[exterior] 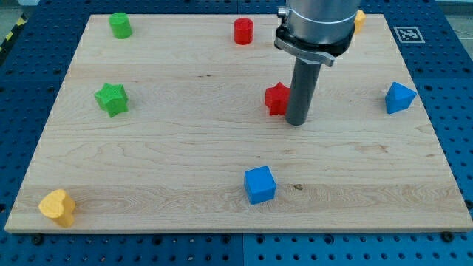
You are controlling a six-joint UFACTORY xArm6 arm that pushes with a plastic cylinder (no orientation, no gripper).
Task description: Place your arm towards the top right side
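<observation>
My tip (296, 122) is seen touching the right side of the red block (277, 98), mid-board. No jaws are fitted. The board (185, 155) top-right corner, near an orange block (359, 20), is not yet reached; a diagonal slide is judged necessary.

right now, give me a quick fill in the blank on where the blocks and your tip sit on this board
1. My tip stands just right of the ____ star-like block.
2. The blue cube lies toward the view's ____ from my tip.
3. The yellow heart-like block sits in the board's bottom ____ corner.

Missing words: red; bottom; left
</observation>
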